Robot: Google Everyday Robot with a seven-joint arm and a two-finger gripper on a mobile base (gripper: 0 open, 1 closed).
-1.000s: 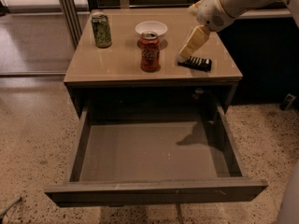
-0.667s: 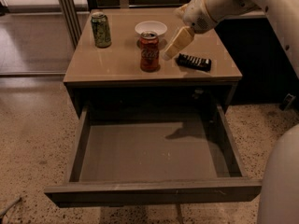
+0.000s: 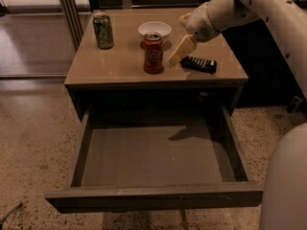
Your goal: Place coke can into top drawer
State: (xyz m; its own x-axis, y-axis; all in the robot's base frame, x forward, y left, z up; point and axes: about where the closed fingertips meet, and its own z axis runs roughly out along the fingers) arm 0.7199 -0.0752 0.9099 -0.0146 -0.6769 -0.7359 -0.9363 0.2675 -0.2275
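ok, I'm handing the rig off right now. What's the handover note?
Gripper: over the cabinet top, close to the right of the coke can and not around it. It carries nothing.
Coke can: upright on the cabinet top, in front of the white bowl. The green can is at back left and a black snack bar is to the right.
Top drawer: pulled open, nothing inside.
Done: drawer open.
Left: grasp the coke can, lift it, and place it in the drawer.
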